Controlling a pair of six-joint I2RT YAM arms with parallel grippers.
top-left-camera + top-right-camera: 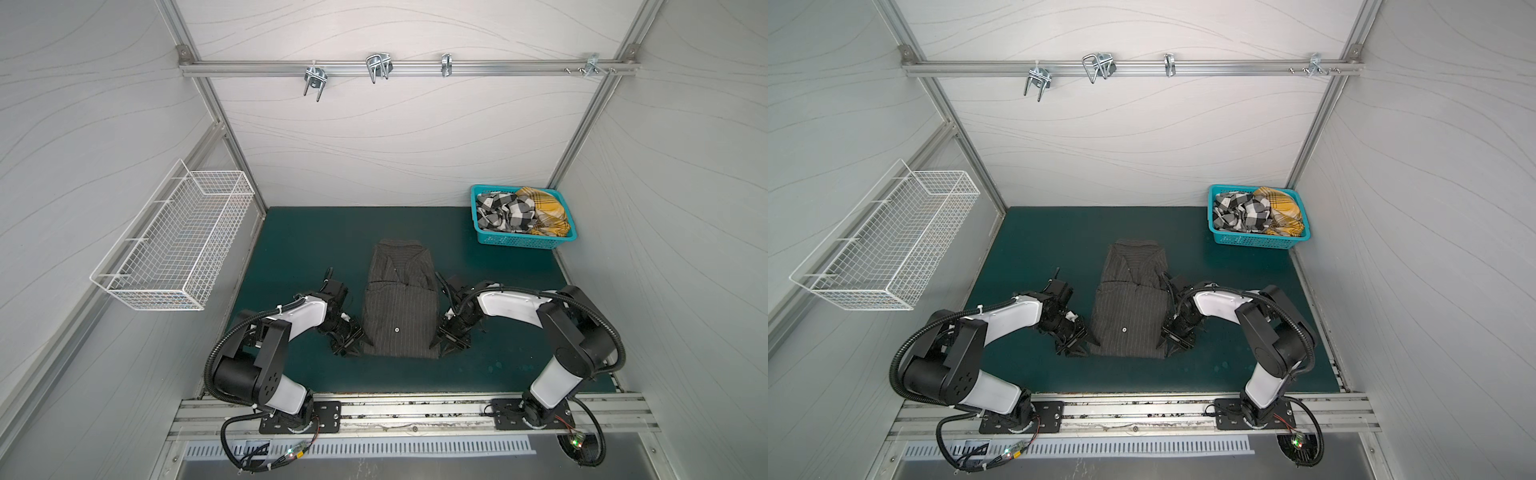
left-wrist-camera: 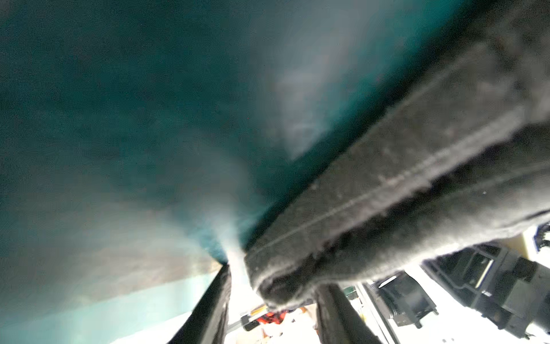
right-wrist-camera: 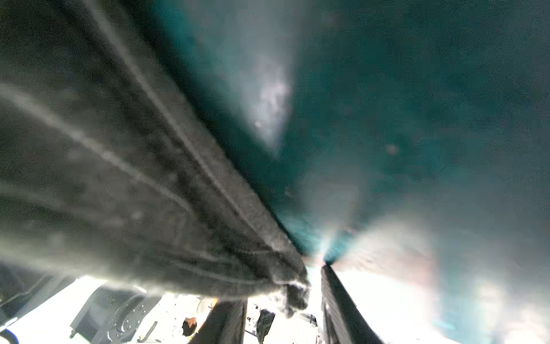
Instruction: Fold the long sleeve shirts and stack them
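Pinstriped shirt [image 1: 399, 307] lies mid-frame in a top view on the green bench [image 1: 299, 232]. Its long axis runs from bottom to top of the frame, hem lowest and collar uppermost. The left pincer [image 1: 351, 345] sits at the hem's lower-left corner and the right pincer [image 1: 444, 345] at the lower-right, each arm nearest its own corner. The checked shirt [image 1: 505, 214] and yellow plaid shirt [image 1: 542, 210] lie crumpled in the teal basket [image 1: 523, 240] at upper right, touching each other.

Both top views agree: shirt [image 1: 1129, 307], left pincer [image 1: 1075, 347], right pincer [image 1: 1171, 345].

In the left wrist view, the hem corner pokes between the dark fingers [image 2: 208, 312] with light beside it. The jaws are part-way apart, astride the cloth, not clamped.

The right wrist view shows the same for the other fingers [image 3: 339, 309].

The fold likely runs up-frame toward the collar, so both corners need pinching evenly.
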